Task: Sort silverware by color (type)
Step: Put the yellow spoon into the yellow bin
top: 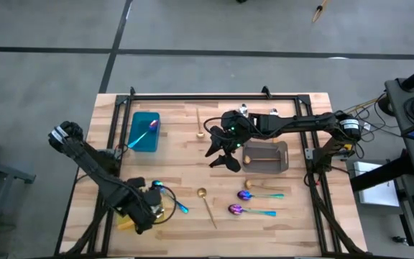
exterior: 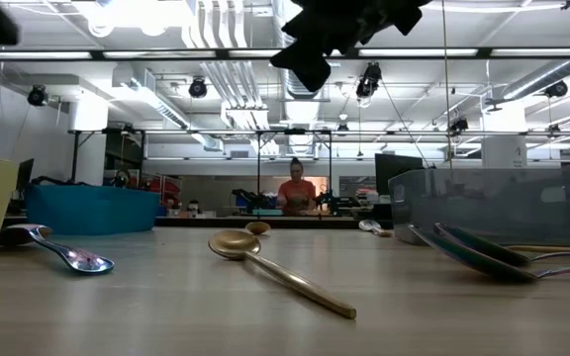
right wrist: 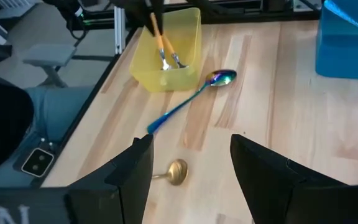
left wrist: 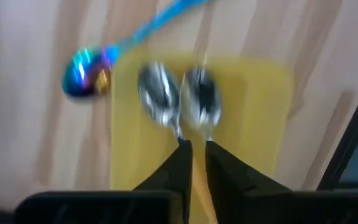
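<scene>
Bright overhead lighting, motion-blurred left wrist view

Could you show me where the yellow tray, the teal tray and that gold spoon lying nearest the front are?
yellow tray [right wrist: 180,75], right wrist view, on its front wall.
teal tray [top: 139,139], high view, on its floor near one end.
gold spoon [exterior: 232,243], low view, on its bowl.

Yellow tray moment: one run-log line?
left end effector: shut, over yellow plastic tray | tray: two orange-handled silver spoons | right end effector: open, mid-table
</scene>
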`<state>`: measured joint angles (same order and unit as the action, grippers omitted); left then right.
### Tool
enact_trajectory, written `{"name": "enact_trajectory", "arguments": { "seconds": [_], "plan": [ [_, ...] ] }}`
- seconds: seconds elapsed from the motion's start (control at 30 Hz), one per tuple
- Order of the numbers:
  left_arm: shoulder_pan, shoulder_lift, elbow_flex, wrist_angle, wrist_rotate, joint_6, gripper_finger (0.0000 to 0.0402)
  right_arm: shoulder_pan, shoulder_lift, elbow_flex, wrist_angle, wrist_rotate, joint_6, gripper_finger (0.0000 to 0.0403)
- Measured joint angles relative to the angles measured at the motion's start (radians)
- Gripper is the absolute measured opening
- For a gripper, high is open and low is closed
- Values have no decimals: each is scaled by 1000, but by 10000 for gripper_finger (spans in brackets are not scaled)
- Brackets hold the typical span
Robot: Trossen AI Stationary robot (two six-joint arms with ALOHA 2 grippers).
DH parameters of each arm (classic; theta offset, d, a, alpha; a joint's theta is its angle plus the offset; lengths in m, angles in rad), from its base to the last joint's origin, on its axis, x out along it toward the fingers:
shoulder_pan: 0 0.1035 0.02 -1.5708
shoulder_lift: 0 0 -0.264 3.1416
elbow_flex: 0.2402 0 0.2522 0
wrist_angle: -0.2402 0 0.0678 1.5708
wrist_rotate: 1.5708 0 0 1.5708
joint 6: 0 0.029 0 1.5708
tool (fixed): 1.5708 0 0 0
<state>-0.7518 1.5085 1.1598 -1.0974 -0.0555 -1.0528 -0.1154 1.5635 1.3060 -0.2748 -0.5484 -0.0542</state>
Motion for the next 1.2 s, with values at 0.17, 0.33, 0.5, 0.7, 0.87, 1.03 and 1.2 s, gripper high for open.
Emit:
{"name": "enact_trajectory", "arguments": {
  "seconds": [0.17, 0.33, 0.5, 0.7, 0.87, 1.03, 1.2],
  "plan": [
    [-1, 0, -65, 43, 124, -83, 3, 0, 0, 0, -3, 0, -33, 203],
    [-3, 0, -90, 127, 154, -90, 29, 0, -1, 0, -4, 0, -62, 203],
    [-34, 1, -91, 126, 171, -167, 82, 0, -1, 0, -4, 1, -70, 203],
    [-101, 17, -91, 126, 173, -266, 136, 0, -1, 0, -5, 1, -114, 203],
    [-131, 44, -91, 124, 164, -270, 148, 0, -1, 0, -11, 1, -118, 203],
    [-166, 77, -91, 103, 149, -268, 147, 0, -1, 0, -12, 1, -131, 203],
    [-171, 93, -91, 111, 124, -276, 147, -1, 0, 0, -11, 1, -149, 203]
  ]
}}
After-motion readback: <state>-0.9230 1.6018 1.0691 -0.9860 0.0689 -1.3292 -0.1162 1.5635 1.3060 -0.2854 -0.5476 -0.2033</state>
